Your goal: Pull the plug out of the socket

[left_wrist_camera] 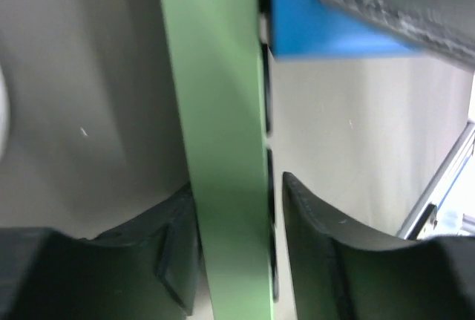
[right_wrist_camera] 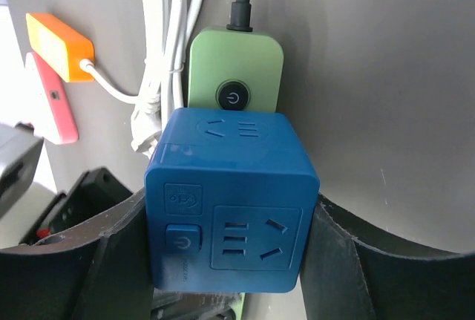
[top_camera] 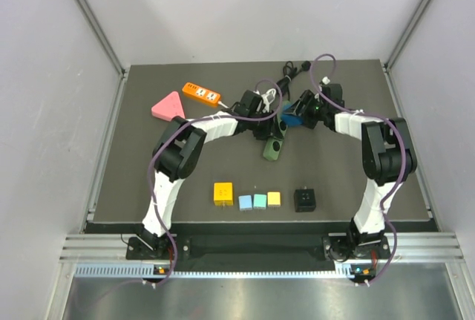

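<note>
**A:** Where's the plug?

**B:** The plug [right_wrist_camera: 230, 201] sits on the socket [right_wrist_camera: 236, 53], right beside the power button [right_wrist_camera: 233, 97], toward the far side of the table [top_camera: 148, 179]. My right gripper [right_wrist_camera: 234, 231] is clamped on it, one finger flat against each side.

**A:** And your left?

**B:** My left gripper [left_wrist_camera: 237, 216] straddles the socket edge-on. One finger [left_wrist_camera: 174, 242] lies against it. At the other there's a thin dark line, so I cannot tell whether I'm gripping or only bracketing it.
</note>
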You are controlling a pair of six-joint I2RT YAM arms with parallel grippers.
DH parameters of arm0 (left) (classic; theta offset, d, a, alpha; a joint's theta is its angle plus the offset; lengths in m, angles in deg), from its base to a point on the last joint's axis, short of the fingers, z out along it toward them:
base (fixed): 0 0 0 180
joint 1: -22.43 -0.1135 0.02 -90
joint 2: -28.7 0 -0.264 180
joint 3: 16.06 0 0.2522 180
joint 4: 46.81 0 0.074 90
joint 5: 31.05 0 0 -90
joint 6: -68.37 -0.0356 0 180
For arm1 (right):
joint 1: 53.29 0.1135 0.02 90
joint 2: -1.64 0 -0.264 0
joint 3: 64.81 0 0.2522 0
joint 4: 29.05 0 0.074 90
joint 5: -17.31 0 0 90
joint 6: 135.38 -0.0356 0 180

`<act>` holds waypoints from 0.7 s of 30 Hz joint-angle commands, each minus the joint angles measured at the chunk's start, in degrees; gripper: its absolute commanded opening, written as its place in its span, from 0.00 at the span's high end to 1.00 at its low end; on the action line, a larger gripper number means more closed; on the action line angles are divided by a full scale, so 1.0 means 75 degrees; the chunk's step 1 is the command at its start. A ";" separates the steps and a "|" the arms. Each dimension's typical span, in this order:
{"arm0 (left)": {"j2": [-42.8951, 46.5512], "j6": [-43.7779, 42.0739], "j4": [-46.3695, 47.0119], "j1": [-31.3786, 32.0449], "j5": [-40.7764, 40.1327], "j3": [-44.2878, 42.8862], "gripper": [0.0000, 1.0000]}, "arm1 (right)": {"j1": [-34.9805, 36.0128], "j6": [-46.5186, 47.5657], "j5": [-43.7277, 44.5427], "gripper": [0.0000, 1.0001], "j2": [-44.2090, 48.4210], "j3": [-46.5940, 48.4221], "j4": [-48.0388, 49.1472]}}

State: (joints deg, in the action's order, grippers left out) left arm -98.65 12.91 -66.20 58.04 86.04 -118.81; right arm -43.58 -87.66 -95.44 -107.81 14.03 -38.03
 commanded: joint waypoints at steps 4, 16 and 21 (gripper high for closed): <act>-0.0680 -0.0188 -0.0374 -0.0155 -0.0647 -0.0591 0.71 | 0.0040 0.0095 -0.0272 1.00 0.0401 -0.0380 0.0148; -0.0540 0.0421 -0.1019 -0.0214 -0.2030 -0.0275 1.00 | 0.0216 0.1758 0.2984 1.00 0.2028 -0.0356 -0.0873; -0.0516 0.0387 -0.0949 -0.0214 -0.1983 -0.0228 1.00 | 0.0276 0.1644 0.2534 1.00 0.1973 -0.0217 -0.1070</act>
State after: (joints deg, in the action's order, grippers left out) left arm -101.16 15.08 -66.22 59.79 86.02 -122.98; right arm -41.15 -81.72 -78.63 -96.88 10.07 -44.76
